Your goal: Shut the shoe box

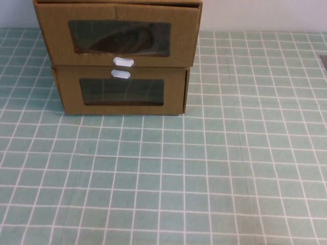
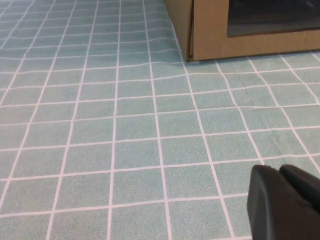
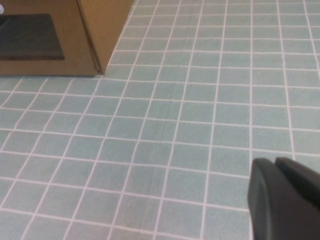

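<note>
Shoe box (image 1: 117,33), stacked on its twin box (image 1: 121,92) at the far left, is closed; my left gripper (image 2: 285,205) and right gripper (image 3: 285,200) hover well back, grip state unclear.
</note>
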{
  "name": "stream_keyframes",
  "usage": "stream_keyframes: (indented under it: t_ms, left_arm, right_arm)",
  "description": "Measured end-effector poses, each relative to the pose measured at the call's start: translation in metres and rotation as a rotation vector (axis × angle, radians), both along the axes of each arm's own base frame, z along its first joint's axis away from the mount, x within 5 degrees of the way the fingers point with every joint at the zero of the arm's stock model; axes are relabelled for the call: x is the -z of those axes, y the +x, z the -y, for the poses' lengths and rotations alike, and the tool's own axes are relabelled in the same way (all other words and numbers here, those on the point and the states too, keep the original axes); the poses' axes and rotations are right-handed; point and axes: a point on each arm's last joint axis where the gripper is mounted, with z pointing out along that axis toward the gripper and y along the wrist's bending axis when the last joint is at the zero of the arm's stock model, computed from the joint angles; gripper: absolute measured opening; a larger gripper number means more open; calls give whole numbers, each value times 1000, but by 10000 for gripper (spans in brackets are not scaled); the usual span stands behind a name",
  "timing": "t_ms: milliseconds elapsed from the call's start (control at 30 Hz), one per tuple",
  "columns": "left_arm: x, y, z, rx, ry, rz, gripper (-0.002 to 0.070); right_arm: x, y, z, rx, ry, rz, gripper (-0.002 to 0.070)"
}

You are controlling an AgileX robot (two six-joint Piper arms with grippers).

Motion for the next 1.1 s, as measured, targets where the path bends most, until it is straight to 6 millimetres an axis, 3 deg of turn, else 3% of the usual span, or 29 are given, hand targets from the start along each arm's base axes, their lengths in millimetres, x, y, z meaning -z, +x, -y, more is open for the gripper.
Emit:
stream_keyframes:
  t_ms: [267,500,667,1100]
  left_arm:
    - [0,0,0,0,0,0,-5]
    - [0,0,0,0,1,2,-5]
    - [0,0,0,0,1,2,-5]
    - [0,0,0,-1,7,3,-5]
  right_arm:
    - [7,-18,9,59,-54,125,-14]
    - [60,-21,13,113,-86,141,-14]
    - [92,-19,13,120,-95,62,-14]
    - [92,-19,14,137,-101,72,-14]
